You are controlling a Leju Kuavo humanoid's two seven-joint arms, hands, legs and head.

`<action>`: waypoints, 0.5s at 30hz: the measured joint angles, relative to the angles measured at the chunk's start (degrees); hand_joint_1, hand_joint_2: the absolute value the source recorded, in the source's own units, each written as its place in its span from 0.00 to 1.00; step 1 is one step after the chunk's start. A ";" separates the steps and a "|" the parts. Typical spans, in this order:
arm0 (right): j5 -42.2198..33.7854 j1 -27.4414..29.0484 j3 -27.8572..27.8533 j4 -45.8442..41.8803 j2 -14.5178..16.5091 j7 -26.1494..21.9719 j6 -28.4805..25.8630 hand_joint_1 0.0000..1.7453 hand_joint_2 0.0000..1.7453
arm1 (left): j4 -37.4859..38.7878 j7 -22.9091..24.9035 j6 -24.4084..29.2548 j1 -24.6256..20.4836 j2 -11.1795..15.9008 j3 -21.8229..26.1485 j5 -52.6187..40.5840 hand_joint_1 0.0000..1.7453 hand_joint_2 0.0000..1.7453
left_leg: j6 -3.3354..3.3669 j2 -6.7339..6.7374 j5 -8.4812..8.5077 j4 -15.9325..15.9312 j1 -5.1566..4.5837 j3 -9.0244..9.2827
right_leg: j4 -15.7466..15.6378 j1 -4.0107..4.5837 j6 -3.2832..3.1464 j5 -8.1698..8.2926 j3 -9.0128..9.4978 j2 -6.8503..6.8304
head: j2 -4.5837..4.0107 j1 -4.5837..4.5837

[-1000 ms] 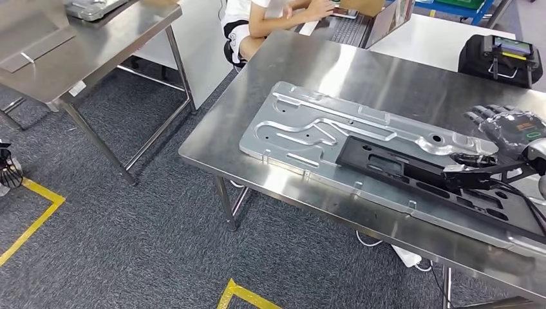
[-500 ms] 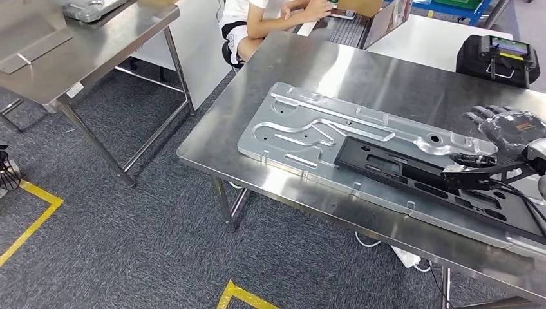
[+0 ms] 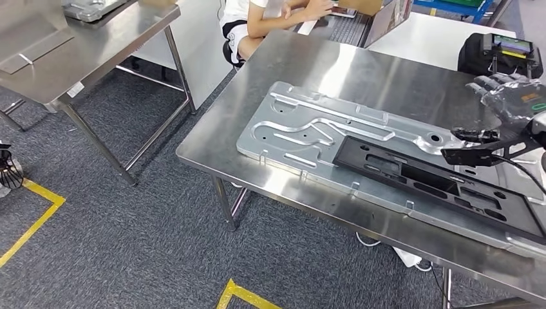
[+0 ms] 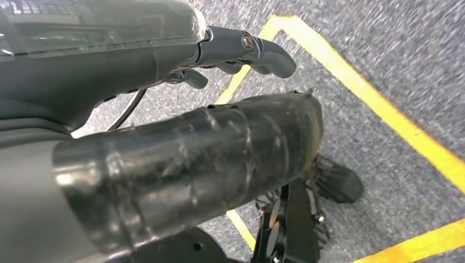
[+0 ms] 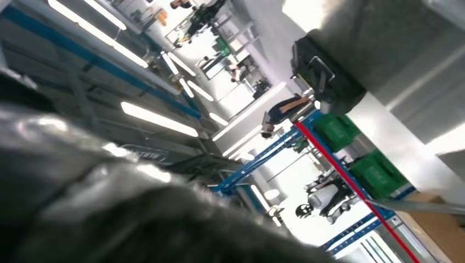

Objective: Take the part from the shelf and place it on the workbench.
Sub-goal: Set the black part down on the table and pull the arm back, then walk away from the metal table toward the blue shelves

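Observation:
A long black part lies flat on a silver stamped metal plate, which rests on the steel workbench. My right hand hovers above the part's right end. Its fingers are spread and hold nothing, and it is clear of the part. My left hand hangs down over the carpet floor with its thumb and fingers extended and nothing in them.
A second steel table stands at the left across a carpeted aisle. A person sits at the workbench's far side by a keyboard. A black case sits at the back right. Yellow tape marks the floor.
My right hand has risen off the black part and moved back toward the black case. The part stays flat on the plate.

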 joint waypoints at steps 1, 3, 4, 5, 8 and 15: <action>-0.05 -0.25 0.01 0.04 0.17 -0.10 -0.01 0.00 0.75 | 0.00 -0.04 -0.02 0.00 0.00 0.01 0.01 0.00 0.00 | -0.30 -0.01 -0.18 0.19 0.06 -0.06 | -0.14 -0.06 -0.33 0.10 0.04 -0.03 | 0.00 0.00; -0.14 -1.05 0.05 0.08 0.54 -0.34 -0.07 0.00 0.50 | 0.00 -0.16 -0.08 0.00 0.00 0.02 0.01 0.00 0.00 | -0.81 -0.02 -2.03 3.01 0.12 -1.34 | -0.44 -0.22 -1.19 0.33 0.16 -0.12 | -0.01 -0.03; -0.17 -1.36 0.11 0.10 0.71 -0.38 -0.09 0.00 0.25 | 0.00 -0.20 -0.10 0.01 0.01 0.03 0.00 0.00 0.00 | -0.93 -0.01 -3.69 6.04 0.19 -2.74 | -0.48 -0.16 -1.49 0.36 0.19 -0.05 | -0.01 -0.04; -0.20 -1.57 0.22 0.13 0.84 -0.39 -0.10 0.00 0.00 | 0.00 -0.21 -0.13 0.01 0.01 0.03 -0.01 0.00 0.00 | -1.01 -0.01 -5.53 9.86 0.19 -4.56 | -0.46 -0.03 -1.73 0.35 0.18 0.08 | -0.02 -0.04; -0.84 -1.57 0.62 0.33 1.07 -0.14 -0.25 0.00 0.00 | 0.00 -0.21 -0.17 0.13 0.01 0.05 -0.01 0.00 0.00 | -0.93 -0.05 -6.84 16.21 0.19 -7.77 | -0.27 0.31 -1.87 0.31 0.16 0.83 | -0.01 -0.04; -1.16 -1.75 0.68 0.71 1.79 0.40 -0.27 0.00 0.00 | 0.00 -0.25 -0.39 0.26 0.13 0.07 -0.16 0.00 0.00 | 0.15 -2.54 -0.17 0.50 0.05 -0.13 | 0.11 0.20 -0.62 0.46 -0.47 4.21 | -0.01 0.00</action>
